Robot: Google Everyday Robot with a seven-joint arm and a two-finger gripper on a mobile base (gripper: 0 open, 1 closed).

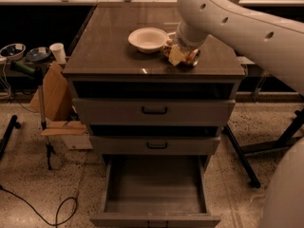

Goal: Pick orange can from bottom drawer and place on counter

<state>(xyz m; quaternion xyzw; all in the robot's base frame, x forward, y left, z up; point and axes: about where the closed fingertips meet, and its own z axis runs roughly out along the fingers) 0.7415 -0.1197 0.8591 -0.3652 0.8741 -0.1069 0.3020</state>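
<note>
My gripper (182, 56) is low over the counter (114, 37), just right of a white bowl (148, 38), near the counter's front right. It is open around the orange can (189, 59), whose coppery side shows between the fingers, at or just above the counter top. The arm comes in from the upper right. The bottom drawer (154, 186) is pulled open below and its grey inside shows nothing in it.
The two upper drawers (154, 110) are slightly open. A cardboard box (52, 91), a white cup (58, 52) and bowls stand at the left. A cable lies on the floor at the lower left. Dark stand legs (242, 158) are at the right.
</note>
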